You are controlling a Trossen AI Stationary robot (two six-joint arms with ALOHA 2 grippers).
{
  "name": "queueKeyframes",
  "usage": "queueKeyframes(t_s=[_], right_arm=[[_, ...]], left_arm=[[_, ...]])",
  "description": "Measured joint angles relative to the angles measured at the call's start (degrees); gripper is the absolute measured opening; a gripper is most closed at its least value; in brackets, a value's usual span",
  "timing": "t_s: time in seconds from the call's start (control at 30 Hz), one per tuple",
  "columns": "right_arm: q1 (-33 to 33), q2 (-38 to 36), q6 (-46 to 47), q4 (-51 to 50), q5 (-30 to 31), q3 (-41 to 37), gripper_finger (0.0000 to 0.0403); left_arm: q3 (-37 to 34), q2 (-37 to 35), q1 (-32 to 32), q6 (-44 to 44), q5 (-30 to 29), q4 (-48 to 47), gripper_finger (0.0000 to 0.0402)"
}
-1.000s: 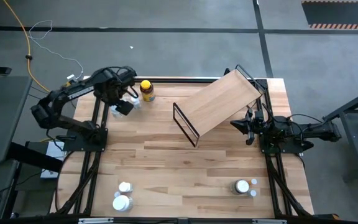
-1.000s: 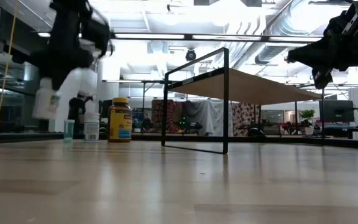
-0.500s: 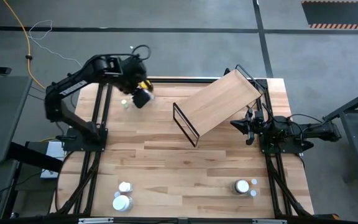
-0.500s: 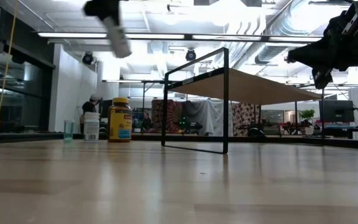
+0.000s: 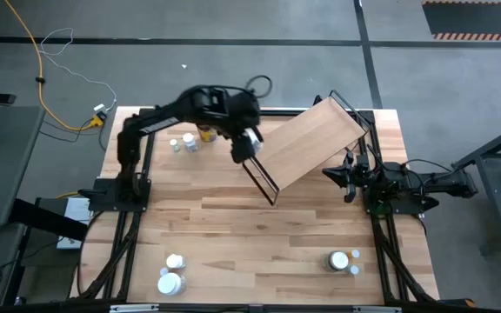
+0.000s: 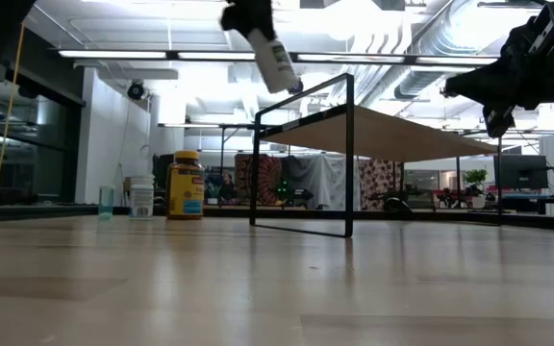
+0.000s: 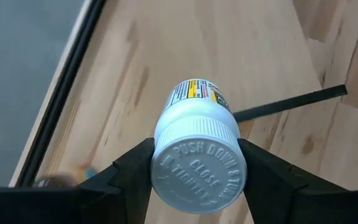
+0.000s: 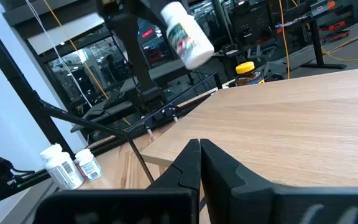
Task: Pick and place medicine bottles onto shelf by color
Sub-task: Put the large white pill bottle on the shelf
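Holding a white medicine bottle [image 7: 197, 146] by its cap, the left gripper [image 5: 245, 146] hangs in the air just beside the near end of the shelf [image 5: 310, 143], above that end's black wire frame. Its jaws stand partly open and pressed against the sides of the cap, which points back at the wrist camera with its raised lettering showing. In the low view the bottle [image 6: 275, 60] is tilted, base end lowest, higher than the shelf's board and just off its wire-frame end.

The shelf, a light-wood board with thin black wire ends, sits at an angle on the far right part of the worktop [image 5: 259, 226]. No bottle shows on its board in the high view.

The right gripper [image 5: 330, 174] waits just beside the shelf's right edge, its jaws fully closed on nothing, pointing over the board.

Well apart from the shelf, at the far left of the worktop, stands the amber bottle [image 5: 205, 132] with its yellow cap, and next to it a small white bottle and a small clear container. Along the near edge, far from the shelf, two white bottles [image 5: 171, 276] stand to the left and a white-capped bottle and two smaller ones to the right.
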Motion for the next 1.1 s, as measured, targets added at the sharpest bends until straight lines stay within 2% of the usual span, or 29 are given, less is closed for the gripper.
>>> queueKeyframes(t_s=[0.27, 0.43, 0.7, 1.1], right_arm=[[-0.02, 0.01, 0.00, 0.01, 0.00, -0.01, 0.0000], [0.00, 0.00, 0.00, 0.00, 0.00, -0.01, 0.0000], [-0.01, 0.00, 0.00, 0.00, 0.00, 0.00, 0.0000], [-0.02, 0.00, -0.02, 0.00, 0.00, 0.01, 0.0000]], left_arm=[[0.04, 4.17, -0.95, 5.48, -0.40, 1.80, 0.0191], [0.07, 4.16, -0.61, 6.95, -3.47, 2.68, 0.0191], [-1.10, 4.18, 0.33, 8.67, -4.07, 1.94, 0.0192], [-3.02, 4.18, 0.24, 10.37, -4.04, 2.28, 0.0223]])
